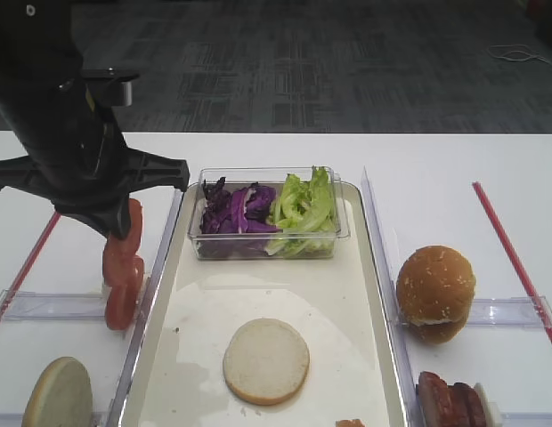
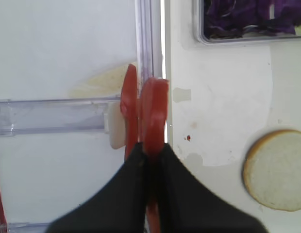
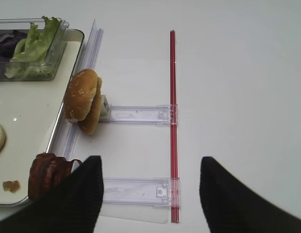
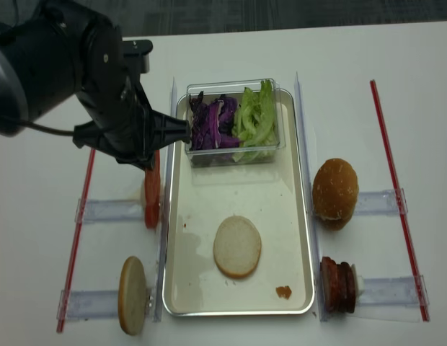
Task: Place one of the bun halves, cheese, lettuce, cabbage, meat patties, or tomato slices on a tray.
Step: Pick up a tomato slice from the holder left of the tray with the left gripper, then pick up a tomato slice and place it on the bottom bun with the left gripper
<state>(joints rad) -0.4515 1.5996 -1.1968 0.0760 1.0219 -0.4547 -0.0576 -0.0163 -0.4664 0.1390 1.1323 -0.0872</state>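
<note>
The left pincer (image 2: 149,158) is pinching one tomato slice (image 2: 153,114) from the upright stack, just beside the tray (image 2: 218,111) rim. I think it is needing a straight lift w/o dragging the neighbour slice (image 2: 129,109), then moving over the rim. The right pincer (image 3: 150,194) is spread, idle above the tabletop (image 3: 238,73).

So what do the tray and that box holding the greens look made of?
The tray looks like metal: silvery raised rim, with a matte cream floor, possibly coated or lined. The box looks like clear rigid plastic: cabbage and lettuce show through its glossy walls.
</note>
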